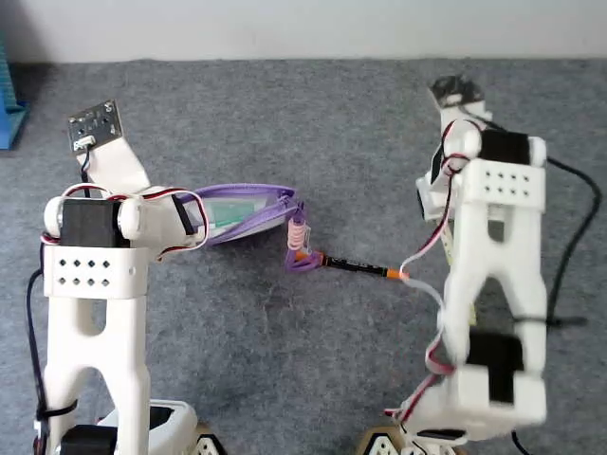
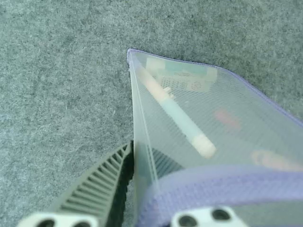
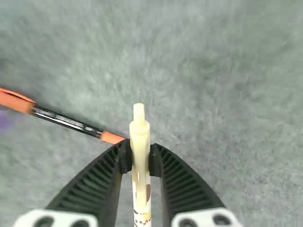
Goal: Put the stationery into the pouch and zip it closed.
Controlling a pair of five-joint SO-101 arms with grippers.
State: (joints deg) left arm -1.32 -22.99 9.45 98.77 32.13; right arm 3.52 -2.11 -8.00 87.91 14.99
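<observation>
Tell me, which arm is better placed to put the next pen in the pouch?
Right. The right gripper holds a cream pen; the left gripper is occupied clamping the pouch.

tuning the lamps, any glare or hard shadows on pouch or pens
High view: even light, soft shadows under the pouch and orange-tipped pen, no glare. Left wrist view: pouch mesh glare-free, the pen inside shows through. Right wrist view: cream pen in the right claw evenly lit.

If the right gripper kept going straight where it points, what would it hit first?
Probably the grey carpet, touched first by the cream pen held in the right gripper. The black and orange pen lies close beside that line, and depth is unclear, so it could be grazed.
</observation>
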